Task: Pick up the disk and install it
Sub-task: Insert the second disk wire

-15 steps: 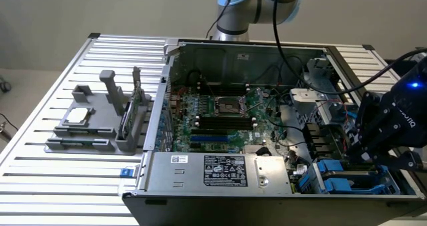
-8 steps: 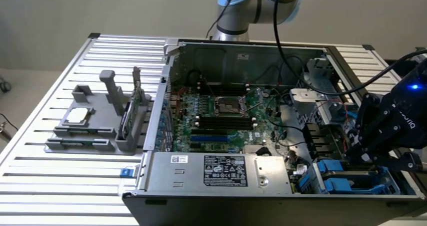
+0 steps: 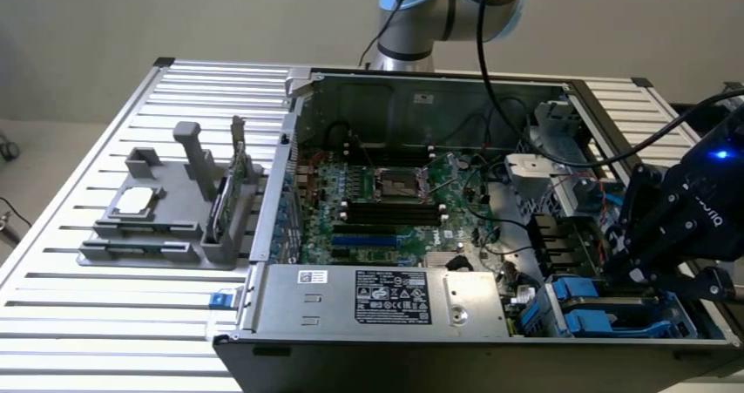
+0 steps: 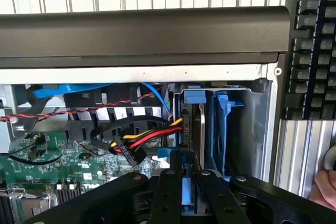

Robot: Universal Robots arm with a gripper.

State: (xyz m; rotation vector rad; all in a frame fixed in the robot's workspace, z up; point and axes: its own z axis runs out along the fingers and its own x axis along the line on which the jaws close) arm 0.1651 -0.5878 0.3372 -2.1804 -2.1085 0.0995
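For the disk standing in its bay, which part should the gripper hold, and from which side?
Probably the top edge of the disk, from above through the open side of the case. It stands on edge between blue bay rails, so its faces are blocked. The gripper is already there.

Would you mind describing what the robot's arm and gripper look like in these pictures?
The arm has silver-grey tubular segments with a light blue joint cap, and a black cable runs down from it. The gripper at the exterior view's right is a black, boxy unit with a glowing blue light and pale lettering on its side. In the wrist view, its black fingers are flat bars dotted with small holes.
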